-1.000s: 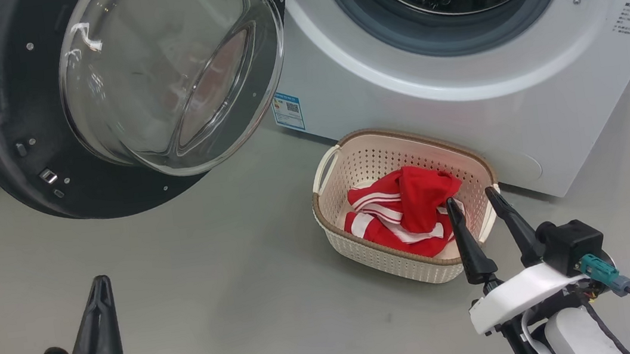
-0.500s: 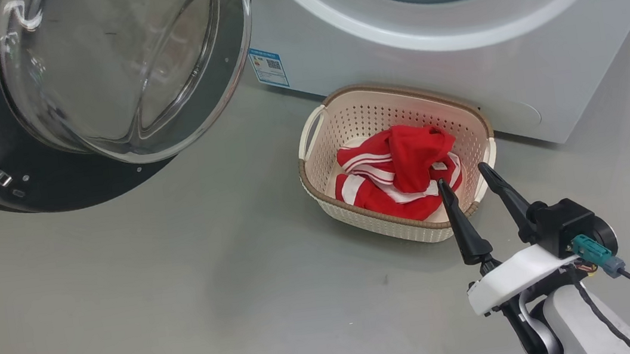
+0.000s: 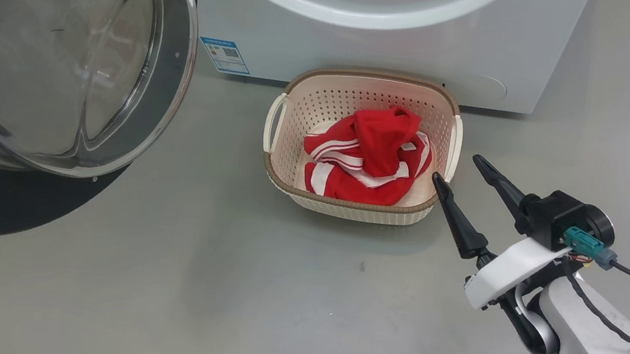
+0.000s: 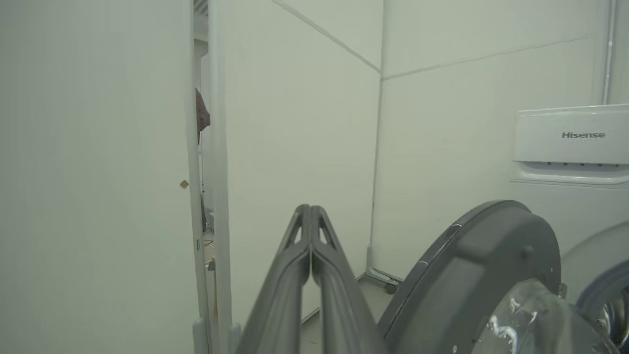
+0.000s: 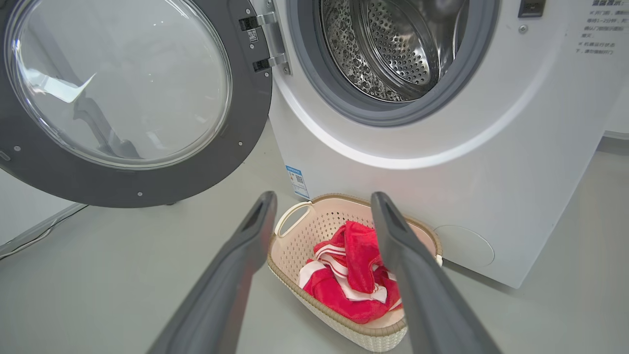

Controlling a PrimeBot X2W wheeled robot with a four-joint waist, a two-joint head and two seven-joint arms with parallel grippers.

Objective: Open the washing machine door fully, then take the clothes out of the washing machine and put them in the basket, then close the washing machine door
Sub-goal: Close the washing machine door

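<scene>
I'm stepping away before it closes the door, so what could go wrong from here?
1. The open right gripper hovers at the basket's near corner; a careless move could nudge it.
2. The basket sits close in front of the washing machine, so the closing washing machine door might clip the heaped clothes.
3. The left gripper is shut; pushing the door's rim with closed fingers could slip.

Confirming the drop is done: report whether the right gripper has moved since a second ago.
Yes. Against the basket, the right gripper has drawn back toward the robot and slightly right: one tip was over the clothes, now at the near corner.
</scene>
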